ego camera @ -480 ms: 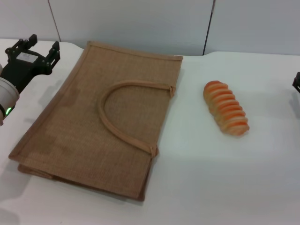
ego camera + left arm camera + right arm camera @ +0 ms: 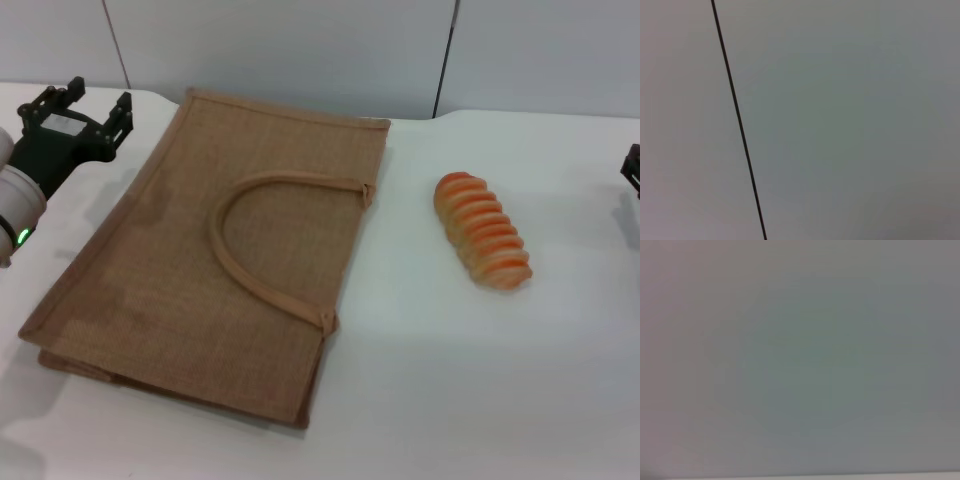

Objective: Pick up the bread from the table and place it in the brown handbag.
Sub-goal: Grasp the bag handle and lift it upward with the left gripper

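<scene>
The bread point(image 2: 482, 245), an orange-brown ridged loaf, lies on the white table point(image 2: 480, 380) right of centre in the head view. The brown handbag point(image 2: 215, 255) lies flat to its left, with one arched handle point(image 2: 262, 240) on top. My left gripper point(image 2: 86, 102) hovers open and empty by the bag's far left corner. Only a dark sliver of my right gripper point(image 2: 632, 170) shows at the right edge, well to the right of the bread. Neither wrist view shows the bread or the bag.
A grey panelled wall point(image 2: 320, 50) stands behind the table's far edge. The left wrist view shows only that wall with a dark seam point(image 2: 737, 120). The right wrist view shows only plain grey wall point(image 2: 800, 360).
My left gripper has barely moved. The bread and the bag have not moved.
</scene>
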Controlling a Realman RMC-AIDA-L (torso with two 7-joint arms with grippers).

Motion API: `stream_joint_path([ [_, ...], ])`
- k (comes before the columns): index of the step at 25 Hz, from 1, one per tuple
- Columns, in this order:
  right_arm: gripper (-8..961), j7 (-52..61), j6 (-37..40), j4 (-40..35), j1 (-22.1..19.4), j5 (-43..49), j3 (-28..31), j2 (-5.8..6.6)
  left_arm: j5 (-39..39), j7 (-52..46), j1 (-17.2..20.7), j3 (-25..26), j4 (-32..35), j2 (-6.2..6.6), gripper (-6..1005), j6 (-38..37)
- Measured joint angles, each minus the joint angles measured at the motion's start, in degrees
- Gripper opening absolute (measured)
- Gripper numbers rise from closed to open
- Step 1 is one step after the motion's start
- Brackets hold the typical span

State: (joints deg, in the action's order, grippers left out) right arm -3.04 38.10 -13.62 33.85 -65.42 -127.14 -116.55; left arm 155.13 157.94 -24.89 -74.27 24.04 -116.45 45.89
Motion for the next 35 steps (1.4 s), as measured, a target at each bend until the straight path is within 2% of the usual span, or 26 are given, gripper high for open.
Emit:
stream_joint_path([
  [10, 864, 0.6, -0.5, 0.5, 0.2, 0.0, 0.0, 0.20, 0.0, -1.2, -1.3, -0.5, -1.1, -0.12, 599, -1.4],
  [15, 864, 1.0, -0.9, 0.4, -0.1, 0.0, 0.1, 0.21, -0.9, -8.3, -2.0, -5.8, 0.7, 0.62, 596, -6.5],
  [20, 864, 0.7, -2.9, 0.4, 0.4, 0.3, 0.0, 0.27, -13.6, -23.5, -2.3, -10.2, 7.2, 1.49, 594, -12.2],
  [26, 864, 0.6, -3.3, 0.5, 0.6, 0.2, 0.0, 0.28, -35.2, -45.2, -0.2, -9.8, 17.5, 2.61, 591, -12.8],
  [32, 864, 0.6, -3.4, 0.5, 0.7, 0.0, 0.1, 0.28, -52.3, -62.4, -0.6, -8.6, 20.7, 4.13, 587, -12.1],
  [35, 864, 0.6, -3.4, 0.5, 0.8, 0.0, 0.1, 0.32, -55.1, -65.2, -0.7, -8.5, 21.0, 4.26, 586, -11.8],
])
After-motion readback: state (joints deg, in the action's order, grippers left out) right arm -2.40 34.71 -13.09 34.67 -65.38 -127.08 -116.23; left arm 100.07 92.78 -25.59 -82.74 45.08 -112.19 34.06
